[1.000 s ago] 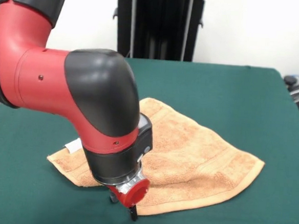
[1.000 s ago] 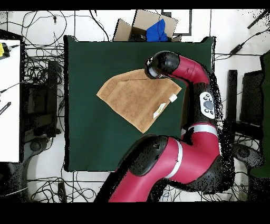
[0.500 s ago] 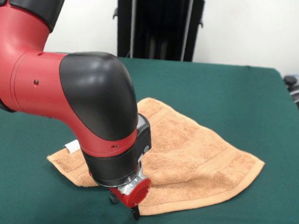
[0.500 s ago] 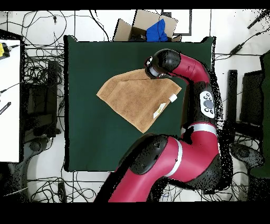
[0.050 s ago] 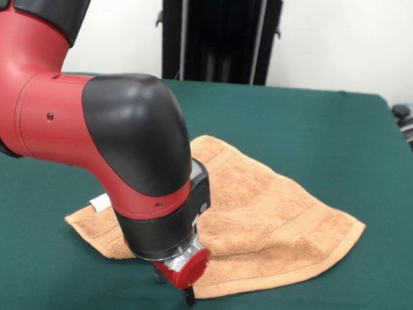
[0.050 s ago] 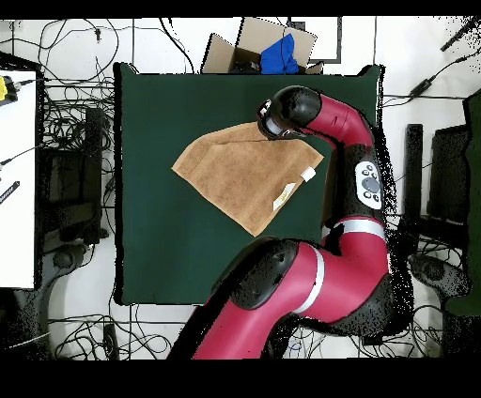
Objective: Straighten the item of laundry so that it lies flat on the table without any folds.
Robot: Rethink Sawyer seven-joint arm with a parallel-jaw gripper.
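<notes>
Claw resting at the towel's near edge

The claw (image 5: pixel 176 284) is pressing at the towel (image 5: pixel 259 215), lying mid-surface (image 5: pixel 322 127); grip state is hiding, cannot tell. It is still, not pulling the towel.

An orange-tan terry towel (image 5: pixel 258 222) with woven border bands of the same colour running along its edges lies on a plain dark green table (image 5: pixel 322 127); a small white label tag (image 5: pixel 99 203) shows at the towel's nine o'clock edge in the front view. The arm (image 5: pixel 87 132) above it is bright red with glossy black joint covers, ending in a red disc and dark gripper (image 5: pixel 176 286) tips. From overhead, a brown cardboard box (image 6: pixel 268 42) holding something blue sits at twelve o'clock beyond the table, and the floor around is pale with black cables.
</notes>
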